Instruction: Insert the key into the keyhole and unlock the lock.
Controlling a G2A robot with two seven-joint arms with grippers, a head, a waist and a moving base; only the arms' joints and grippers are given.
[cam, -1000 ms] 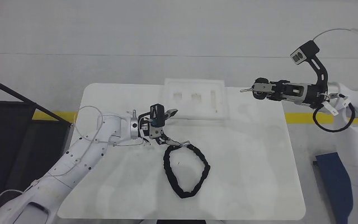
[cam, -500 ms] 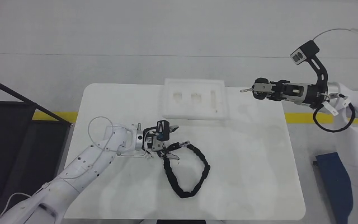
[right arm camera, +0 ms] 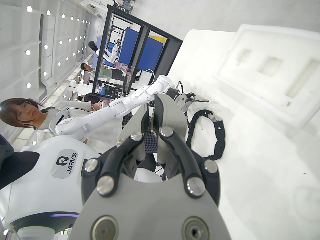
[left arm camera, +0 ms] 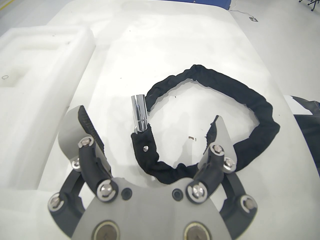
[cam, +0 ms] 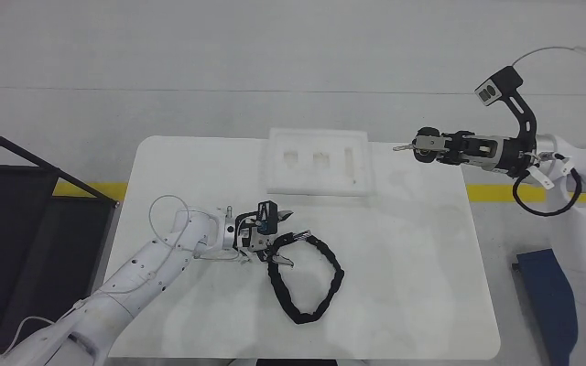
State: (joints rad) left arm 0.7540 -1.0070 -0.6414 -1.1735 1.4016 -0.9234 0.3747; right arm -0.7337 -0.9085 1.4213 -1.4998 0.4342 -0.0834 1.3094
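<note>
The left gripper (left arm camera: 148,119) has its jaws spread wide, the lock (left arm camera: 139,113) lying between them untouched; the right gripper (right arm camera: 152,108), well apart, has jaws pressed together

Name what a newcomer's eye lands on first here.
A black chain lock lies looped on the table, its chrome end between the left gripper's open fingers. A white foam tray sits at the far edge, and the right gripper hangs over the far right corner.
</note>
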